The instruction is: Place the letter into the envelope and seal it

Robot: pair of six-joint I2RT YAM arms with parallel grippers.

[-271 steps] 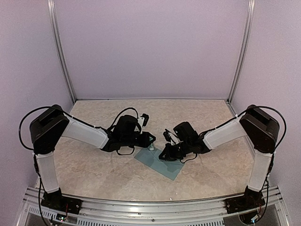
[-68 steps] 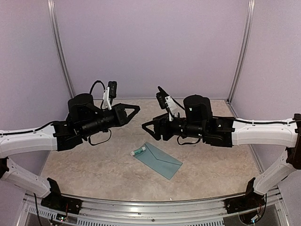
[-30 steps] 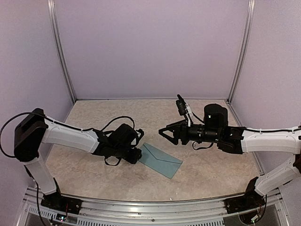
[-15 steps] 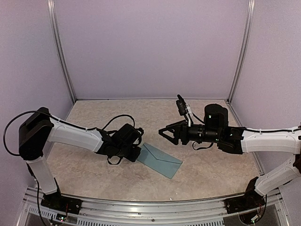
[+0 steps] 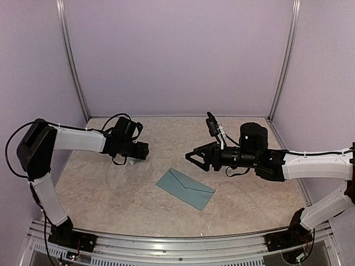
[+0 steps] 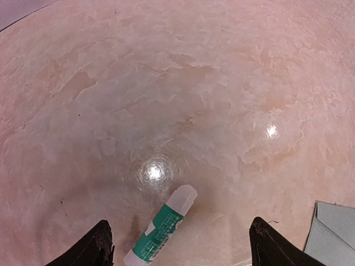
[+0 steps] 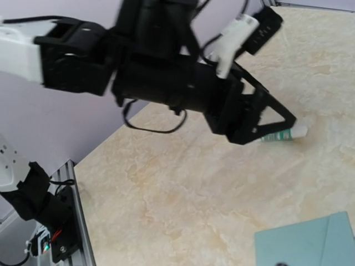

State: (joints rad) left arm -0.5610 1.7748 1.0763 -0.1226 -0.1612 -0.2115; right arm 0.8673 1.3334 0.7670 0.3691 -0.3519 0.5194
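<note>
both open: left tool [image 6: 180,248] straddling glue stick [image 6: 161,226], right tool [image 5: 195,160] empty

We are looking into a robot lab test cell. Plain lilac panels [image 5: 183,55] on aluminium posts [image 5: 71,61] box in our marbled counter [image 5: 122,194]

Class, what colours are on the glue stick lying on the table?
The glue stick has a green body with a white cap; it shows best in the left wrist view.
</note>
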